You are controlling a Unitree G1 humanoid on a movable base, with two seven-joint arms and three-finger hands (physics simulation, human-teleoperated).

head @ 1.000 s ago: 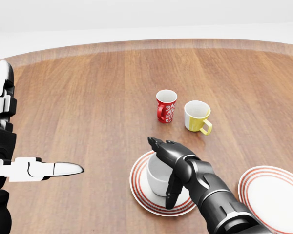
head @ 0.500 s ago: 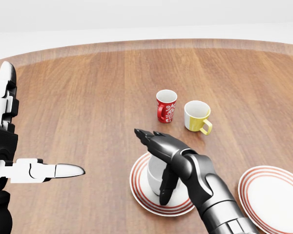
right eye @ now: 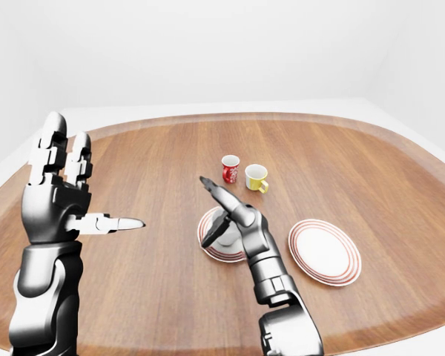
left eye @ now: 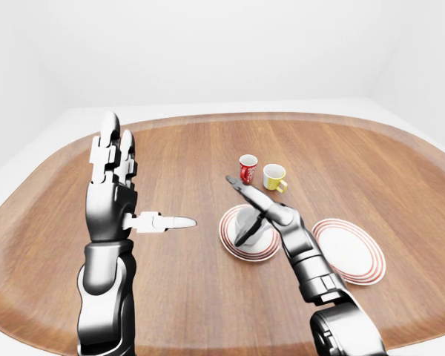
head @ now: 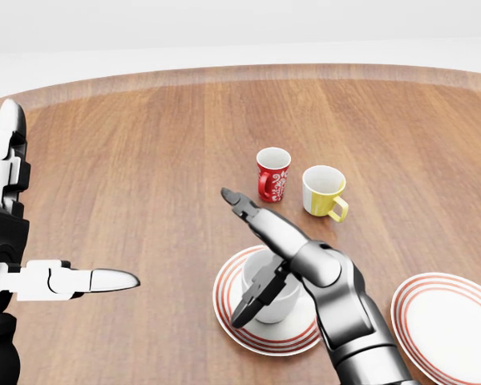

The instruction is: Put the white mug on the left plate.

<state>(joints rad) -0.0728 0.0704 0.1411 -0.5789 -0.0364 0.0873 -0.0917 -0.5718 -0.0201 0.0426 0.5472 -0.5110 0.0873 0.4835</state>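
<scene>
Since a moment ago my right hand [head: 260, 249] has lifted off the white mug [head: 274, 290], fingers spread: two point up-left, the thumb hangs at the mug's side. That mug stands upright on the left plate [head: 228, 314]. My left hand [left eye: 117, 185] is raised, fingers spread wide, holding nothing.

Glossy metallic humanoid arms with three-finger hands.
Left arm [left eye: 104, 289] in the left part of the left-eye view: silver-grey cylindrical shell, dark banded joints. Left hand [left eye: 117, 194]: grey palm, white segmented fingers [left eye: 107, 144] with black knuckle joints and rounded tips. Right arm [head: 353, 329] at lower right of the head view: darker gunmetal, ribbed wrist rings, smooth forearm. Right hand [head: 264, 249]: slim grey-black fingers, near-black thumb [head: 252, 301].
</scene>
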